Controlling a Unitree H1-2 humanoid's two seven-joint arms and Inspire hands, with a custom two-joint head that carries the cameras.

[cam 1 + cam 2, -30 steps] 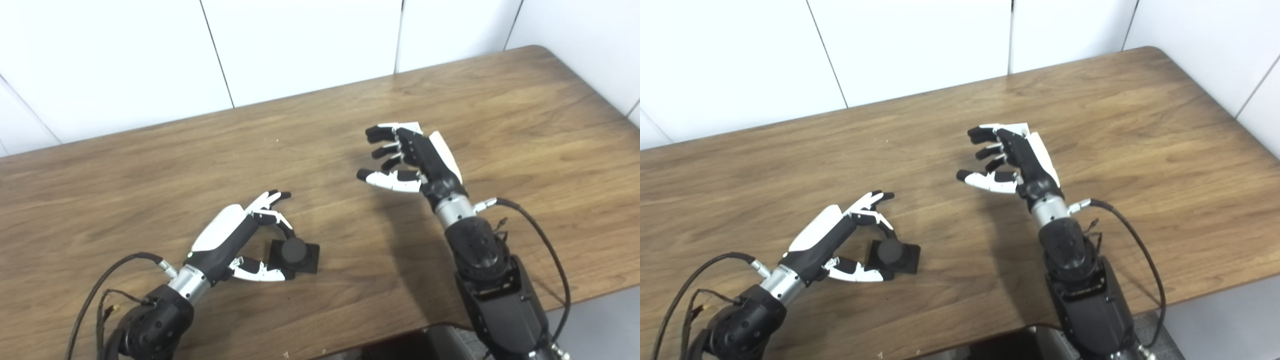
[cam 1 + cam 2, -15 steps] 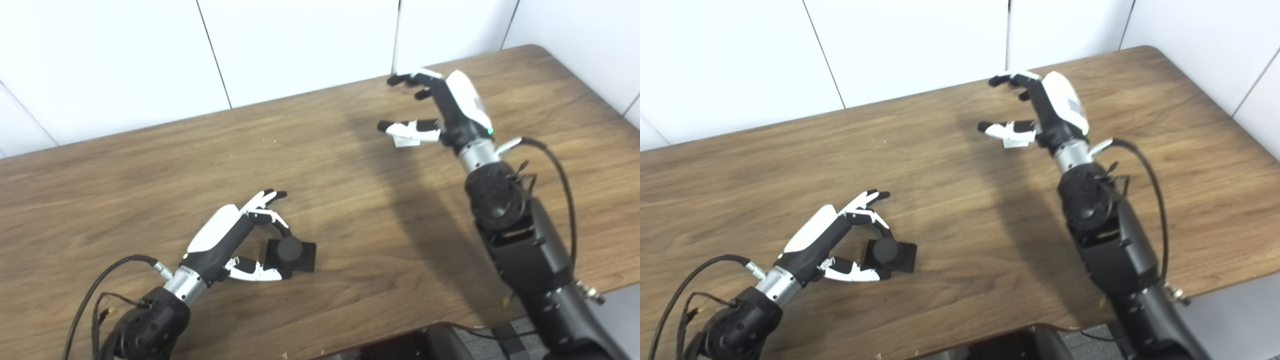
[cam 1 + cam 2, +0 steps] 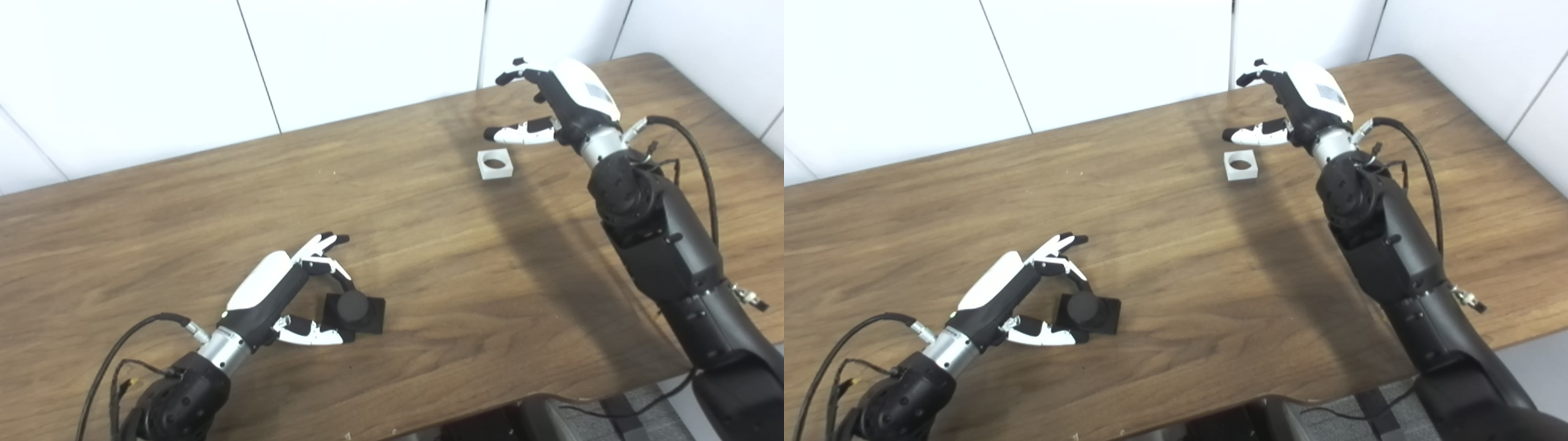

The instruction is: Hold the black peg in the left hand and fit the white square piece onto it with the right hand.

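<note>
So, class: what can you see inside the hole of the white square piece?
Through the hole in the white piece only table wood shows; nothing sits inside. It lies flat, so the table beneath its rim is covered.

Brown wood-grain table (image 3: 429, 257) sat against a white panelled wall. White square piece (image 3: 494, 164) with round hole lay flat near the far edge; black peg (image 3: 354, 311) on its square base stood near the front, well apart.
</note>
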